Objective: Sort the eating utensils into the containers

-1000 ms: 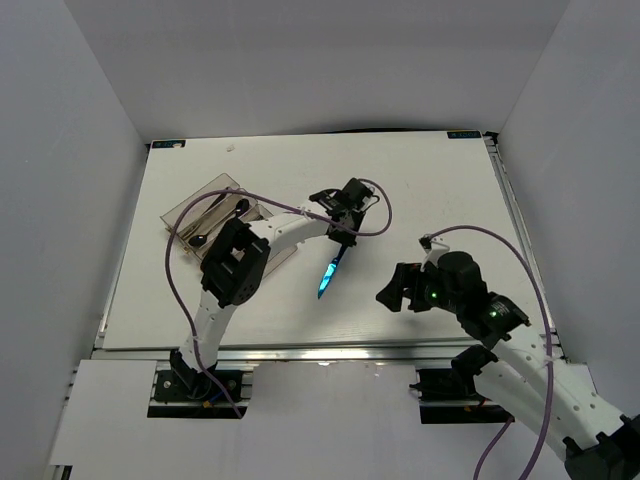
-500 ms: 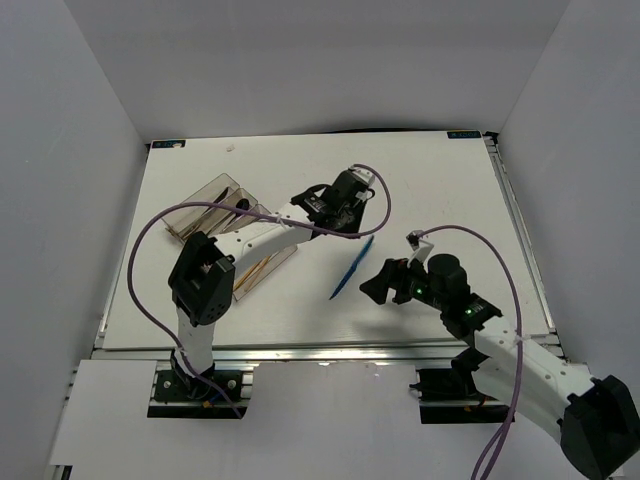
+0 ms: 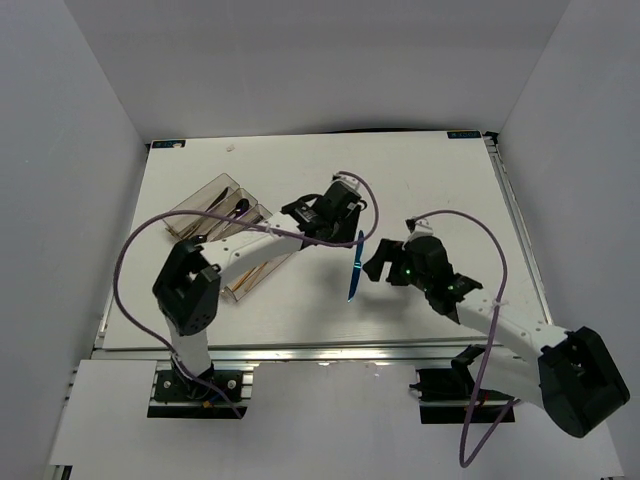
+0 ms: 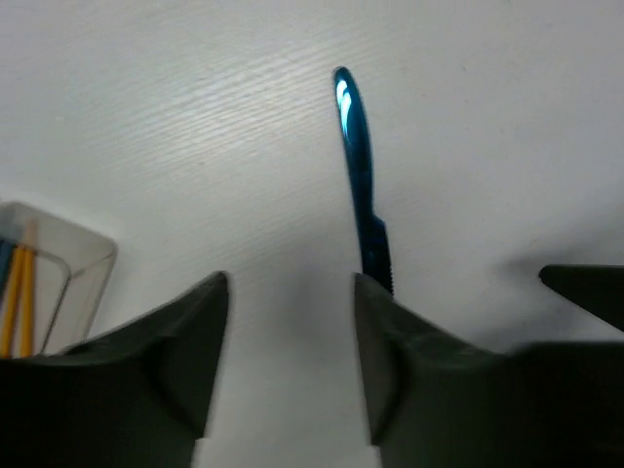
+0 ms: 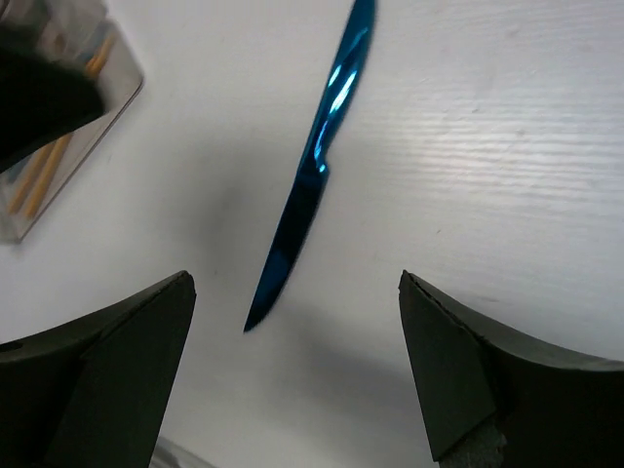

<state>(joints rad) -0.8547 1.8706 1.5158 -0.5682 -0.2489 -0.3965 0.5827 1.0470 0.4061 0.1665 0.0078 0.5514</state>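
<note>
Nearly done, judging by the layout: the clear plastic compartment tray (image 3: 212, 190) at the left of the white table (image 3: 440, 190) already holds thin orange sticks (image 3: 255, 270) and black spoons (image 3: 238, 207). The only loose piece in sight is the slim metallic-blue knife (image 3: 354, 268); arms hide part of the table, so more could be hidden. The knife is out of the tray, mid-table, between the two grippers, and seems to lie on the surface. Left gripper (image 4: 291, 292): jaws partly apart, nothing between them; the knife runs just beside the inner edge of one finger, contact unclear. Right gripper (image 5: 292, 281): jaws spread wide, empty, hovering over the knife. Left to do: pick up the knife and drop it in a compartment. Knife long axis in the top view runs almost straight near-to-far, the far end leaning slightly right and close to the left gripper, the near end toward the arm bases. A toothed edge shows partway along, with the handle far and the blade near; the right wrist view shows the tip at the near end.
</note>
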